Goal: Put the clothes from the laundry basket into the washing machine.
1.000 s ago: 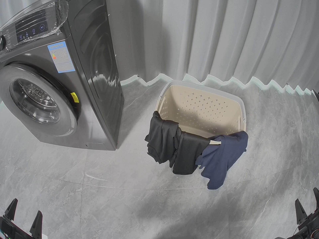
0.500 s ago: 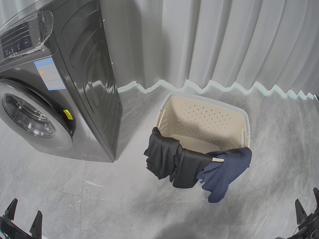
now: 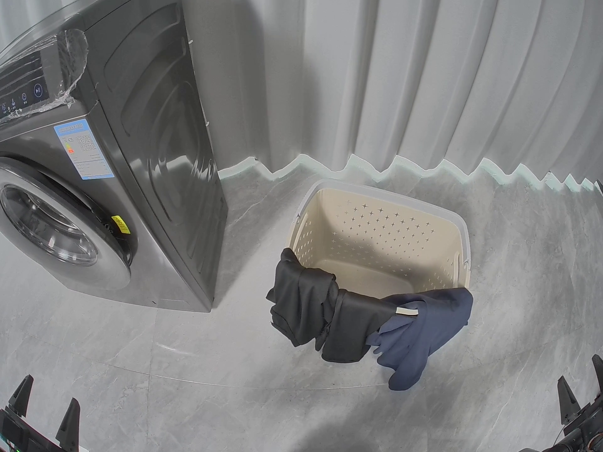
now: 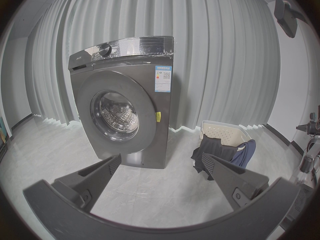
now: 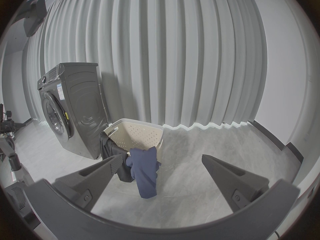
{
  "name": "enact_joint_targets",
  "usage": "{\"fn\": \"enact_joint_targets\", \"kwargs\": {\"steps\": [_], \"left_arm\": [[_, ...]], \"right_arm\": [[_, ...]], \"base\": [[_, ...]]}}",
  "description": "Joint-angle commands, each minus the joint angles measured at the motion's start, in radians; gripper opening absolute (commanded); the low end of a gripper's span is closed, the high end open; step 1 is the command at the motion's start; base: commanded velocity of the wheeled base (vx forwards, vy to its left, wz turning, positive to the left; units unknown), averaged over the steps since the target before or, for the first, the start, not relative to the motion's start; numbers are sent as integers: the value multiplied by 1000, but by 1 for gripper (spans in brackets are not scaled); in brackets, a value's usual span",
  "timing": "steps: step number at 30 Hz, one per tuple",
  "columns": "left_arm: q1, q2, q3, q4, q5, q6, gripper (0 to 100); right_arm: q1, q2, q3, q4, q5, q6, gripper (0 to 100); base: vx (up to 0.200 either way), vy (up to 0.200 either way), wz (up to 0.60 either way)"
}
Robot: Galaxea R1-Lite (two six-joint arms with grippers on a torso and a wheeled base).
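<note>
The cream laundry basket (image 3: 383,211) stands on the floor right of the grey washing machine (image 3: 151,133), whose round door (image 3: 50,227) stands slightly ajar. A black garment (image 3: 311,306) and a navy garment (image 3: 418,334) hang over the basket's near rim. My left gripper (image 3: 49,393) is low at the near left, open and holding nothing. My right gripper (image 3: 579,371) is low at the near right, also open with nothing in it. In the left wrist view the left gripper (image 4: 160,157) faces the washing machine (image 4: 126,100). In the right wrist view the right gripper (image 5: 161,157) faces the basket (image 5: 136,134) and the navy garment (image 5: 143,170).
White pleated curtains (image 3: 408,64) hang behind the machine and basket. Pale grey tiled floor (image 3: 220,371) lies open between my grippers and the basket. A dark skirting (image 5: 276,140) runs along the wall on the far right side.
The whole head picture has shifted: the camera moved, so the machine sits further left and the basket lower. Both grippers stay open and have moved along with the camera.
</note>
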Motion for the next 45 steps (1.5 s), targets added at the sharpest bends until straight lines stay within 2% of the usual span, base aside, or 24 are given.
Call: {"fn": "enact_joint_targets", "kwargs": {"steps": [1,9,21,27,36,45], "left_arm": [[1,-15,18,0,0,0,100],[1,-15,18,0,0,0,100],[1,-15,16,0,0,0,100],[1,-15,18,0,0,-2,100],[1,-15,18,0,0,-2,100],[1,-15,18,0,0,-2,100]], "right_arm": [[1,-17,18,0,0,0,100],[1,-17,18,0,0,0,100],[1,-17,18,0,0,0,100],[1,-17,18,0,0,0,100],[1,-17,18,0,0,0,100],[1,-17,18,0,0,0,100]], "base": [[0,-200,0],[0,-200,0],[0,0,0],[200,0,0],[0,0,0],[200,0,0]]}}
